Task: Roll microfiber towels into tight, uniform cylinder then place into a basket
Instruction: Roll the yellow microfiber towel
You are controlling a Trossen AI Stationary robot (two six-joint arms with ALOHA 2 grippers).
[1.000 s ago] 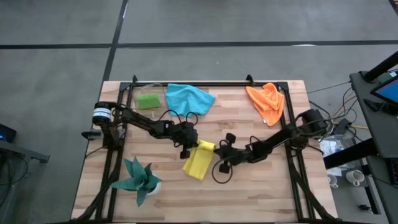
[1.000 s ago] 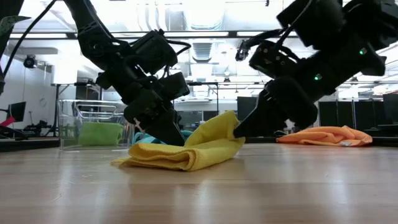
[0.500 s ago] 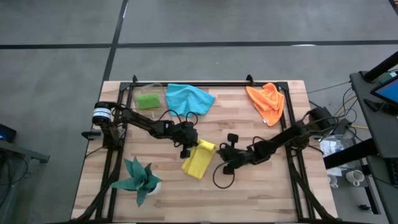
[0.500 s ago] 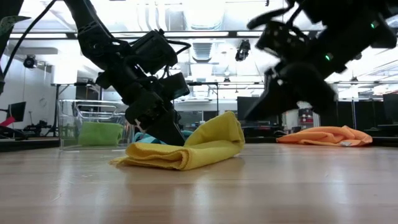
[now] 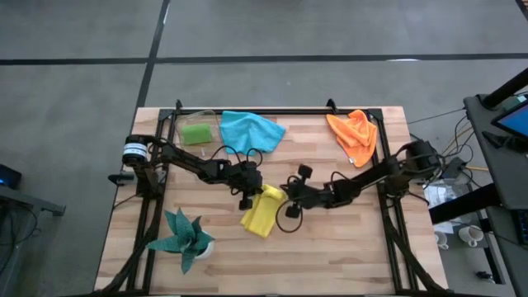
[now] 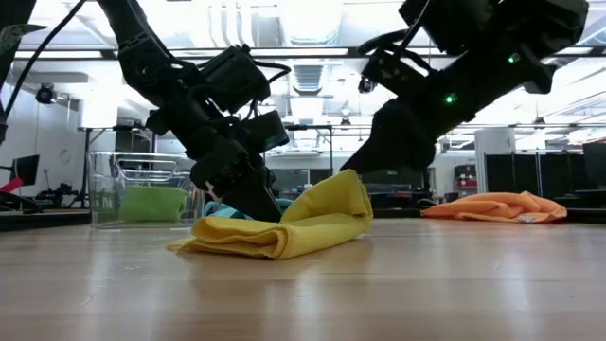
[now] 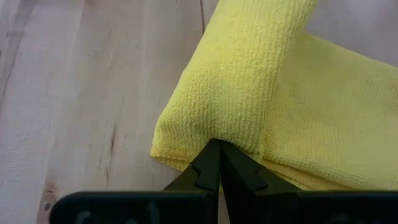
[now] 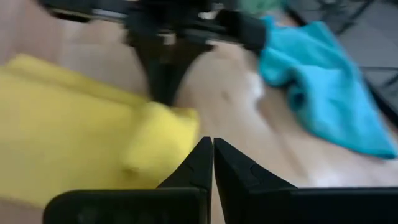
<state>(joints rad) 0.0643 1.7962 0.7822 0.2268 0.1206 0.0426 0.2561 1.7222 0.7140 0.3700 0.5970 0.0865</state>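
The yellow towel [image 5: 262, 214] lies partly rolled on the wooden table, with one raised fold [image 6: 346, 194] standing above the rest. My left gripper [image 5: 252, 196] is shut, its tips down on the towel's far left end. My right gripper [image 5: 288, 196] is shut too and hovers at the top of the raised fold, on the towel's right side. Near the far edge lie a blue towel [image 5: 250, 130] and an orange towel [image 5: 355, 136]. A green towel [image 5: 196, 133] sits inside the clear basket [image 6: 133, 189] at the far left. My left gripper presses its shut fingertips [image 7: 217, 152] into the edge of the towel's rolled fold [image 7: 214, 134], and the cloth is dented there. It slants down from the table's left. The towel stays on the table under it. My right gripper has its shut tips at the top of the raised fold [image 6: 352, 178]; I cannot tell whether they touch it.
A dark teal plant in a white pot [image 5: 186, 239] stands near the front left. A black metal frame [image 5: 247, 110] runs along the far edge and down both sides. Bare wood lies in front of the yellow towel.
My right gripper has left the table beside the towel's right side. It rose and drew away toward the right, then swung toward the far edge and back to the top of the raised fold. It has stayed shut. The towel has kept its shape.
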